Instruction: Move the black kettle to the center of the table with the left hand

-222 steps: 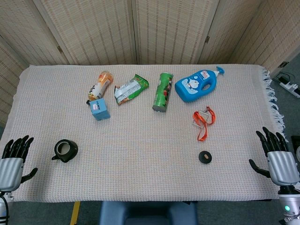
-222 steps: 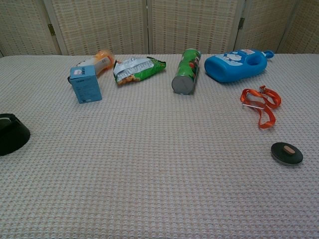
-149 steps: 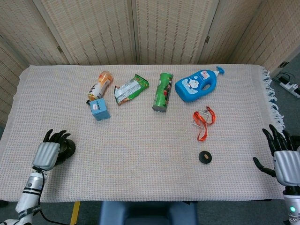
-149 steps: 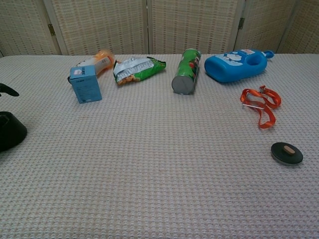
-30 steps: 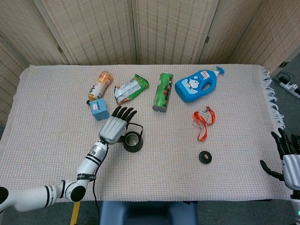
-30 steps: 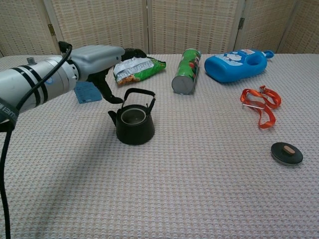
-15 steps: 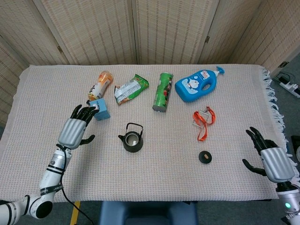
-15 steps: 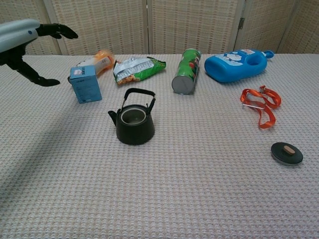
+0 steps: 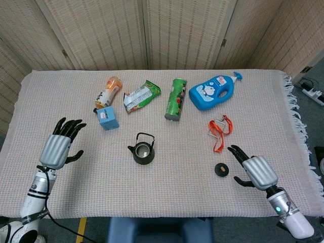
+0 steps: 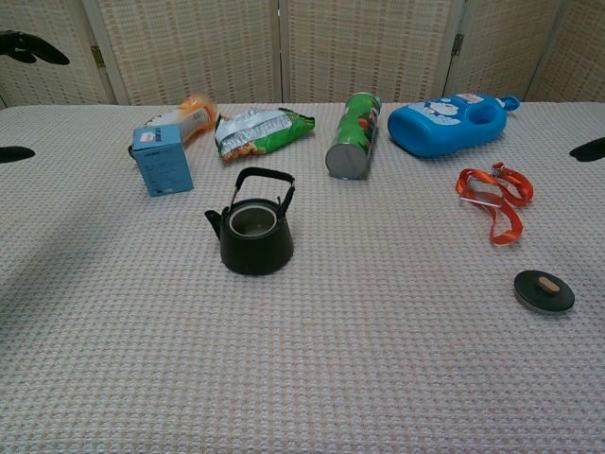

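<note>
The black kettle (image 9: 143, 150) stands upright without a lid near the middle of the table, its handle raised; the chest view shows the kettle (image 10: 251, 232) left of centre. My left hand (image 9: 59, 145) hovers open well to the left of it, fingers spread, holding nothing; only its fingertips (image 10: 28, 45) reach the chest view's left edge. My right hand (image 9: 252, 169) is open over the table's right part, just right of a black round lid (image 9: 221, 169); one fingertip (image 10: 588, 149) shows at the chest view's right edge.
Along the back lie an orange bottle (image 9: 108, 92), a blue box (image 9: 108, 118), a snack bag (image 9: 141, 95), a green can (image 9: 175, 99) and a blue detergent bottle (image 9: 215, 91). An orange strap (image 9: 220, 130) lies right of centre.
My left hand has let go of the kettle and drawn back to the left. My right hand has moved in over the table toward the black lid. The kettle has moved from the left to near the middle of the table.
</note>
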Tool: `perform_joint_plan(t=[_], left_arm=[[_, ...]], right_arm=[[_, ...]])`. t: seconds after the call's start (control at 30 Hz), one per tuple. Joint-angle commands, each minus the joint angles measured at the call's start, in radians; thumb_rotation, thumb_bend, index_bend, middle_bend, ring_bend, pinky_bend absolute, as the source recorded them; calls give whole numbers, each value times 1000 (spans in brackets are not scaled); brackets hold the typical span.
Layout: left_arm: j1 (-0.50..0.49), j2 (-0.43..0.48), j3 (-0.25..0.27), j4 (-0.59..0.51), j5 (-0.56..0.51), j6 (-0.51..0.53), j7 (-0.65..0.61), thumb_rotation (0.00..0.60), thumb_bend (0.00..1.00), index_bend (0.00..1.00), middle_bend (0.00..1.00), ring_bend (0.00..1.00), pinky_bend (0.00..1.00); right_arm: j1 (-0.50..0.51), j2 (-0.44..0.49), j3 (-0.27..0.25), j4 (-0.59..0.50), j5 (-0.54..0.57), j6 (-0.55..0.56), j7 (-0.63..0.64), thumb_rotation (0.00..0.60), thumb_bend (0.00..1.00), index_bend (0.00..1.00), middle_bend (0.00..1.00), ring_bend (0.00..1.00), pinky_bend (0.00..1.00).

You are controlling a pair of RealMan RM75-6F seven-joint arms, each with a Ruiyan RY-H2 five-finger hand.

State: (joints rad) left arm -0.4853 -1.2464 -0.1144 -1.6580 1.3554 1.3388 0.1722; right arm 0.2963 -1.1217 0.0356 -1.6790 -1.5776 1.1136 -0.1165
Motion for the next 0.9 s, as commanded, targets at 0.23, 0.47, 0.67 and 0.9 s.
perform_joint_plan(t=[0.23, 0.47, 0.67, 0.9], left_arm=[[41, 20, 17, 1, 25, 17, -37, 600, 210, 164, 99, 94, 0], [54, 25, 21, -7, 28, 1, -37, 600, 208, 166, 99, 93, 0], [60, 27, 17, -7, 33, -7, -44, 600, 207, 167, 99, 91, 0], [65, 25, 11, -4, 31, -13, -39, 600, 207, 167, 99, 89, 0]], right_arm=[[68, -42, -10, -6, 120, -138, -68, 600, 307, 97, 170, 720, 622], [104, -67, -8, 21, 189, -201, -80, 600, 307, 149, 200, 714, 622], [127, -98, -17, 53, 205, -227, -90, 600, 306, 175, 224, 714, 622], [145, -131, -19, 93, 222, -233, -114, 600, 307, 235, 253, 715, 623]])
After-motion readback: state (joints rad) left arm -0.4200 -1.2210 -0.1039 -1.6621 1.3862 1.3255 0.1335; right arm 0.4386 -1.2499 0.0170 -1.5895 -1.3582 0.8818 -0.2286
